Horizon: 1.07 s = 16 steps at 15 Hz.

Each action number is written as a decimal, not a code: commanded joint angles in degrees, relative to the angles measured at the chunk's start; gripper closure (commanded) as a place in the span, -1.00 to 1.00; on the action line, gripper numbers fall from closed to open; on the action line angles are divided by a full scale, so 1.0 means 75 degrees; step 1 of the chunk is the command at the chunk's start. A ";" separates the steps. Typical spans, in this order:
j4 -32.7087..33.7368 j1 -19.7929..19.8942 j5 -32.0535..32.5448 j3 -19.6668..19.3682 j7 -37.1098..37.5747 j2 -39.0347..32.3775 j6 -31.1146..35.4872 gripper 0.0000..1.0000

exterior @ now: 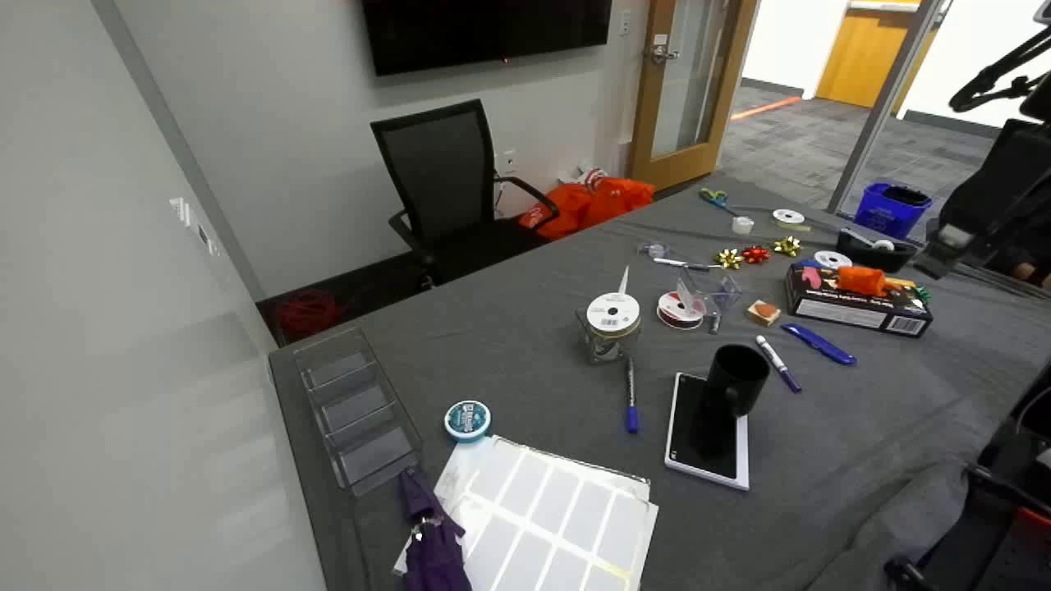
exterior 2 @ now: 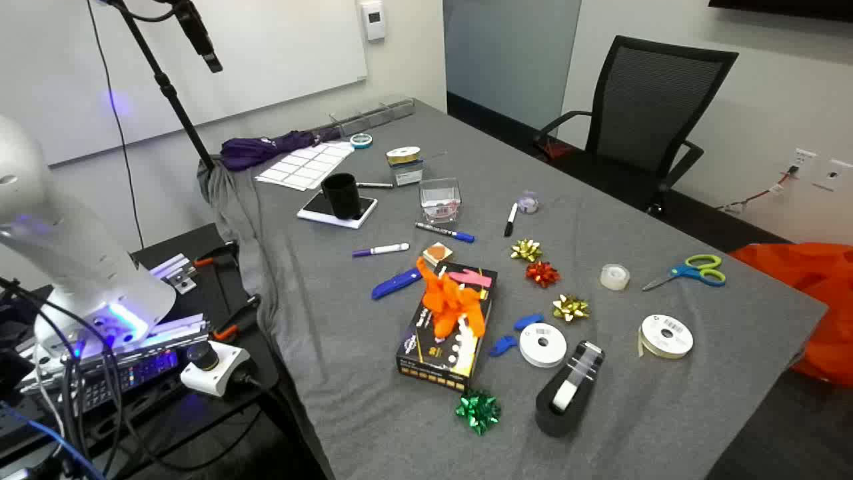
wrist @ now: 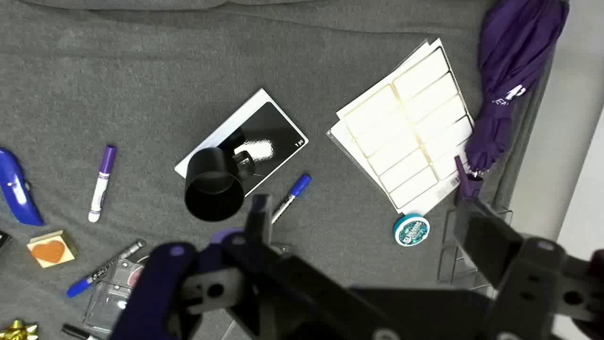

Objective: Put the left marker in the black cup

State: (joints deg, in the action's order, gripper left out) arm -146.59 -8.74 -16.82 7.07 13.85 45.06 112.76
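**Grey tablecloth (wrist: 141, 104) under my gripper (wrist: 363, 212), its fingers spread wide**

On the wrist feed, I have hold of nothing; a teal-and-white round tin (wrist: 411, 230) shows in the gap, its lettering too blurred to trust. Just past one finger, which hides part of it, the left marker (wrist: 291, 195) lies on the tablecloth: blue cap, pale grey barrel, dark print I can't make out. Farther out past that same finger, mouth up and dark inside, the black mug (wrist: 205, 163) stands on a flat black-and-white box (wrist: 278, 125) marked "1 pc"; its handle points toward that marking. Past the other fingertip lies a purple umbrella (wrist: 514, 52) with partly readable white lettering. In an exterior view, by the marker's plain end, a clear plastic box (exterior: 586, 343) carries a ribbon spool (exterior: 613, 313) with a barcode label.
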 commanded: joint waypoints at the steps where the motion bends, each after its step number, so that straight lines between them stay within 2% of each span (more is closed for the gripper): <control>1: 0.0026 0.0110 -0.0065 0.0078 -0.0060 0.0003 -0.0046 -1.00; 10: 0.0115 0.0146 -0.0055 0.0150 0.0052 -0.0194 -0.0008 -1.00; 13: 0.0367 0.0254 -0.0381 0.0481 0.0845 -0.0946 0.0775 -1.00; 16: 0.0966 0.0453 -0.0388 0.1001 0.2092 -0.2104 0.1780 -1.00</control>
State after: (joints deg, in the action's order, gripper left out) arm -145.14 -8.08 -18.65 10.57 22.96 39.24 120.87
